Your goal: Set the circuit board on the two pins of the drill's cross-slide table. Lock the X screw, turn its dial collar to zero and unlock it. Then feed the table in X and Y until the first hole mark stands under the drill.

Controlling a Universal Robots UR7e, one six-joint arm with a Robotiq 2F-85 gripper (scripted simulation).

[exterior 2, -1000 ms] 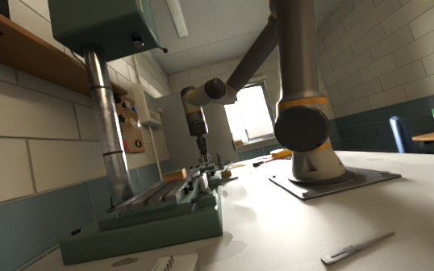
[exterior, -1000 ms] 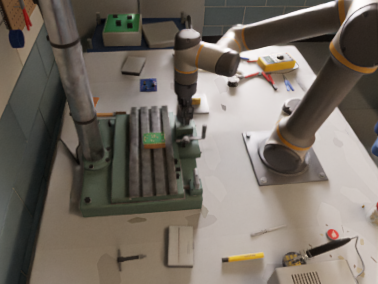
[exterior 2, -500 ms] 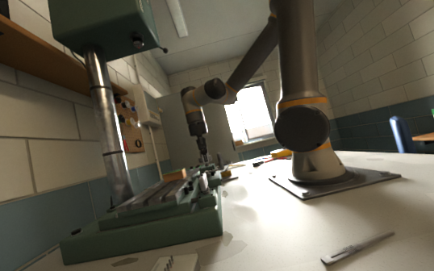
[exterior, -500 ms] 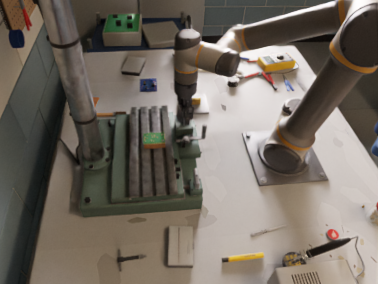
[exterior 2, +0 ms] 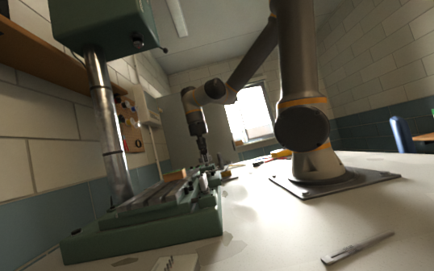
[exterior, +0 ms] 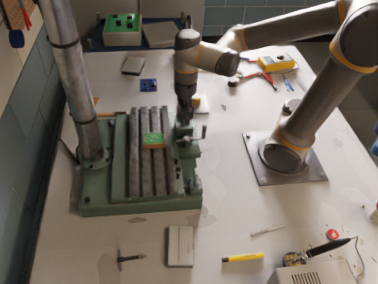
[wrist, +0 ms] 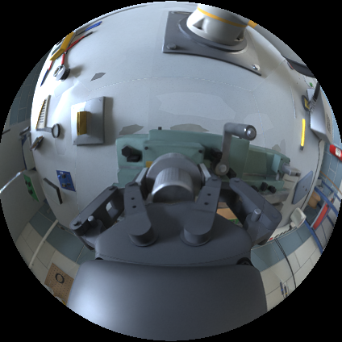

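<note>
On the left of the bench stands the green cross-slide table (exterior: 142, 162) at the foot of the drill column (exterior: 75, 80). The small green circuit board (exterior: 153, 139) sits on the slotted top of the table. On the table's right side is the X screw with its crank handle (wrist: 234, 141) and its knurled dial collar (wrist: 172, 179). My gripper (wrist: 173, 181) points straight down at this side of the table. Its fingers are closed on the dial collar, one on each side. The fingers hide part of the collar.
The drill column and the drill head (exterior 2: 103, 24) rise just left of the table. My arm's base plate (exterior: 285, 160) is bolted to the right. A yellow block on a white pad (exterior: 197, 102) lies behind the table. Small tools are scattered along the front and back.
</note>
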